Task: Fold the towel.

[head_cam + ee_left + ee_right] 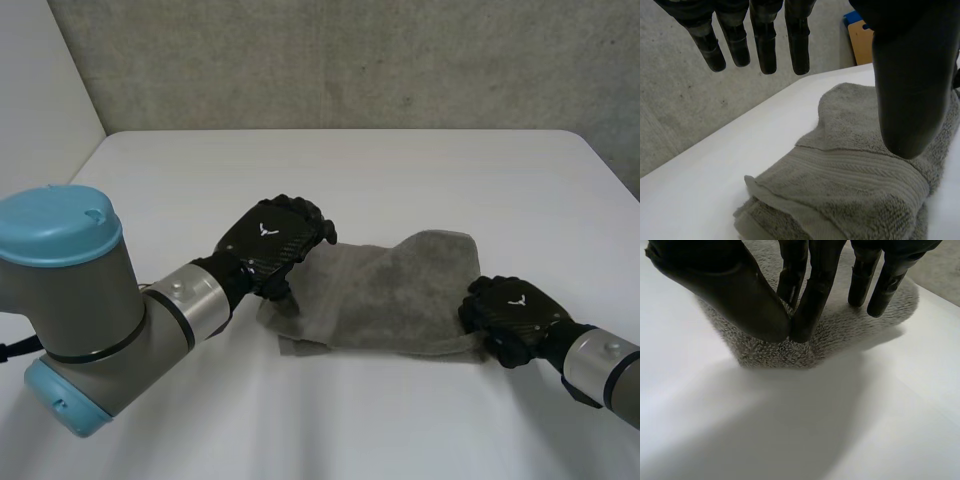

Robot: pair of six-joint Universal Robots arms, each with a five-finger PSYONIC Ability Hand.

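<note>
Towel (400, 295): grey, lying on the white table (400, 170), part-folded. Its long axis runs from one hand to the other. The end by the left hand is doubled over, and the left wrist view shows stacked layers with a woven band on top. The end by the right hand looks like a single layer.

Left hand (272, 240): over the towel's doubled end, on the far side of it. Its fingers (765, 50) are straight and spread, above the cloth with the thumb (910, 100) apart from them. It grips nothing.

Right hand (512, 312): at the towel's opposite end, on the near corner. In its wrist view the thumb (735, 295) and one finger (812, 310) meet tip to tip on the towel's edge, so I read this as a pinch on the cloth. The other fingers are straight, resting on or just above the pile.

Judgement: the fold is under way, not finished. Only the right hand has a grip, and the rest of the towel lies from it toward the left hand, along the long axis. The likely next move is to carry that corner along the axis onto the doubled end. The left hand is well placed to press that end flat.

Risk: a two-finger pinch may slip off the thick pile.
</note>
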